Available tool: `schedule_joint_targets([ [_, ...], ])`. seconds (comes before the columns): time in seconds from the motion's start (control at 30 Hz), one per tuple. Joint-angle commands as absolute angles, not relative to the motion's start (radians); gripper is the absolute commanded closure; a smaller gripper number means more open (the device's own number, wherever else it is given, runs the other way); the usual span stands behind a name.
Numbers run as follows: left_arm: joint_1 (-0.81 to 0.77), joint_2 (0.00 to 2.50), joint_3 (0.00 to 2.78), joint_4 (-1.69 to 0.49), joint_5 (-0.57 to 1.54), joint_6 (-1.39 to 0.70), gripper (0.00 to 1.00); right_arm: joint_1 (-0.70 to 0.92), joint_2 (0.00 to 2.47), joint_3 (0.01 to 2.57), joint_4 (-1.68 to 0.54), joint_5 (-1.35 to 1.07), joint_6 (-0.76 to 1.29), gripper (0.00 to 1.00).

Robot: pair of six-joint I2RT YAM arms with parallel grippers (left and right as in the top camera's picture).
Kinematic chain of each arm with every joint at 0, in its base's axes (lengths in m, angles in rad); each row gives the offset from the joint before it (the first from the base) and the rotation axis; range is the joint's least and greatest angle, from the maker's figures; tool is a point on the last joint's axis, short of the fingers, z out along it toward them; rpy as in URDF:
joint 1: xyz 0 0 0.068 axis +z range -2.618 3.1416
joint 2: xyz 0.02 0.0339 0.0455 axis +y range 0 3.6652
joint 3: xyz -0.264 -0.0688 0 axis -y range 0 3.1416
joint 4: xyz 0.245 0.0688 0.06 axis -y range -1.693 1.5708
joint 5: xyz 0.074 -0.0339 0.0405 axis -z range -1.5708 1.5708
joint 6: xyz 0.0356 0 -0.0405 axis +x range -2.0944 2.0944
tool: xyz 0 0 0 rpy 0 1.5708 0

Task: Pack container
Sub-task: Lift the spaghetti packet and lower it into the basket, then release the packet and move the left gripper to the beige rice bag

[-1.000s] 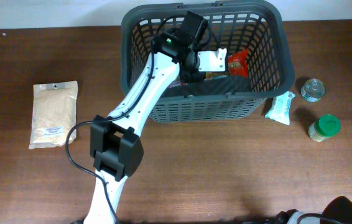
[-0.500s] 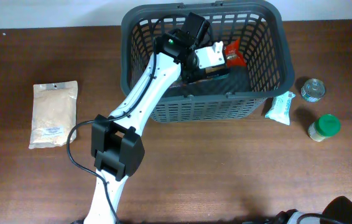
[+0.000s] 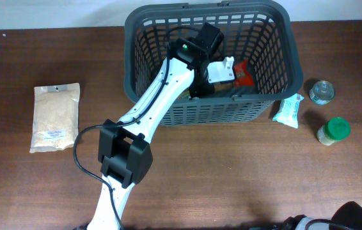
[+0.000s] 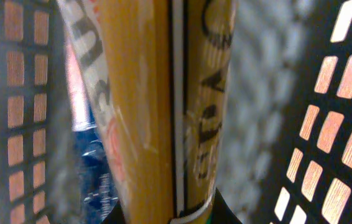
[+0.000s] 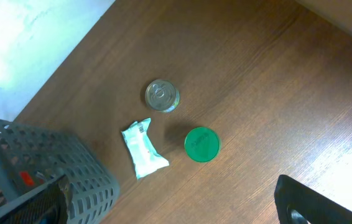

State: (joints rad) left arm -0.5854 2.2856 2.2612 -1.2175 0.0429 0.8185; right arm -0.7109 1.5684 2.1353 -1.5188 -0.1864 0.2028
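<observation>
Large dark grey plastic shopping basket sits at far centre of brown wooden table; left gripper is down inside it, near the front wall, clamped on a yellow-orange printed packet; right gripper hangs outside, right of basket, fingers wide apart.

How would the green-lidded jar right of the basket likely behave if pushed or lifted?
The green-lidded jar stands upright, so a low push probably slides it, while a high one may tip it. Being round, it would likely roll once tipped. It looks rigid, so squeezing should not crush it.
</observation>
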Motion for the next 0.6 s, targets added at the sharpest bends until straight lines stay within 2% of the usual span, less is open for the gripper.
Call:
schedule_joint_targets([
  [0.0,-0.587,2.28,2.28,-1.222,0.057,0.937,0.98,-0.714,1.572,2.138,-1.52,-0.199,0.2,0.01],
  [0.07,-0.587,2.28,2.28,-1.235,0.059,0.96,0.98,-0.714,1.572,2.138,-1.52,-0.199,0.2,0.01],
  [0.13,-0.587,2.28,2.28,-1.243,0.06,0.959,0.61,-0.714,1.572,2.138,-1.52,-0.199,0.2,0.01],
  [0.17,-0.588,2.28,2.28,-1.25,0.059,0.957,0.48,-0.714,1.572,2.138,-1.52,-0.199,0.2,0.01],
  [0.27,-0.588,2.279,2.281,-1.254,0.046,0.92,0.33,-0.714,1.572,2.138,-1.52,-0.199,0.2,0.01],
  [0.37,-0.587,2.278,2.304,-1.254,-0.024,0.861,0.28,-0.714,1.572,2.138,-1.52,-0.199,0.2,0.01],
  [0.57,-0.584,2.273,2.523,-1.263,-0.156,0.698,0.28,-0.714,1.572,2.138,-1.52,-0.199,0.2,0.01],
])
